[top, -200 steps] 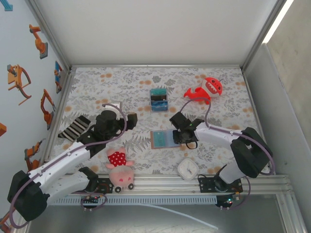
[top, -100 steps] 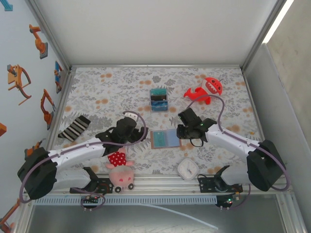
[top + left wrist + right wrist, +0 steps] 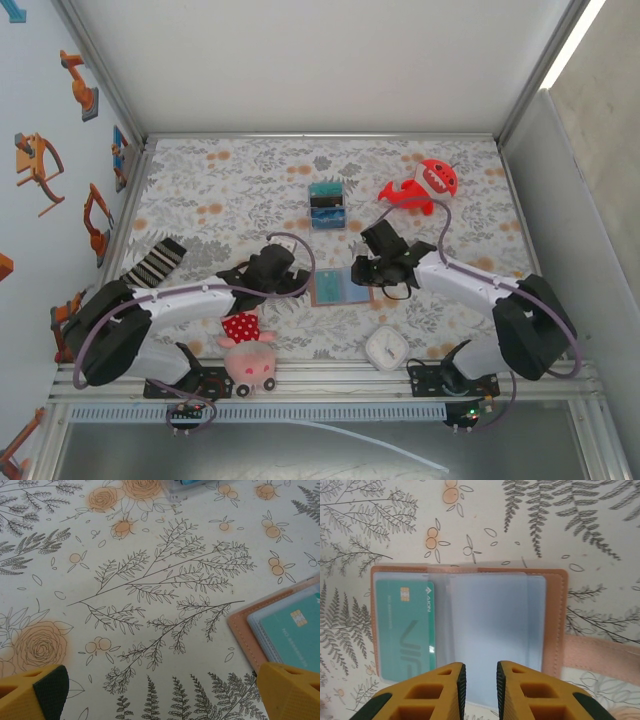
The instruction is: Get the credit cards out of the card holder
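The card holder (image 3: 243, 632) and its teal card (image 3: 300, 630) run off the left wrist view's right edge. The right gripper (image 3: 479, 672) hides its near edge in the right wrist view.

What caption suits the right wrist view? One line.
Yellow right fingers, narrowly apart, over the open card holder and its clear sleeves; one teal card inside.

A floral-printed tablecloth (image 3: 230, 190) lies between white walls (image 3: 320, 60) edged with aluminium framing (image 3: 320, 135).

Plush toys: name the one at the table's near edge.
The pink pig plush with the red spotted cloth; the red shark plush lies far back, on the right.
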Controlling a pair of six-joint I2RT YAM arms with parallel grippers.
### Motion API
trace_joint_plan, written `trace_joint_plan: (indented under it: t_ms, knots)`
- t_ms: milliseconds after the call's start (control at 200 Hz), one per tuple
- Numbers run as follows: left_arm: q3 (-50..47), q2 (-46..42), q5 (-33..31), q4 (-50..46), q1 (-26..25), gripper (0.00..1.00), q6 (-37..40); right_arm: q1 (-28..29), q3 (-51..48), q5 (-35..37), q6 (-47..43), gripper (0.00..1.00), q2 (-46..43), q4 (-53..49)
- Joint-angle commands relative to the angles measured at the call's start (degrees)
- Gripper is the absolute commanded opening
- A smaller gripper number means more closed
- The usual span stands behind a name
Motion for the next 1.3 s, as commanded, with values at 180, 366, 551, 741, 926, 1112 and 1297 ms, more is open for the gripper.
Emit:
trace_joint_plan:
  t_ms: [180,366,551,741,926,1112,1297]
  knots:
    - [0.44,3.73,2.87,3.82,-0.40,0.97,-0.16,0.53,1.00,-6.00,2.26,0.23,3.11,7.08]
    - [1.45,6.30,5.19,4.77,-0.40,0.97,0.15,1.03,1.11,-7.12,3.09,0.23,5.31,8.38]
    - [2.10,7.85,5.42,4.29,-0.48,0.97,0.41,1.55,0.57,-8.75,4.44,0.23,6.73,10.72]
    - [2.47,9.04,5.90,4.33,-0.48,0.97,0.60,1.82,0.03,-9.72,5.51,0.20,8.32,12.74]
    - [2.94,9.51,5.78,3.54,-0.66,0.97,0.82,1.82,0.01,-9.98,5.63,0.18,9.27,12.82]
    - [3.33,10.10,5.51,2.36,-0.62,0.97,1.06,1.82,-0.49,-10.24,6.26,0.18,10.50,13.21]
    - [4.32,11.06,4.73,0.78,-0.97,0.97,1.28,1.82,-1.09,-10.73,6.66,0.17,11.31,14.25]
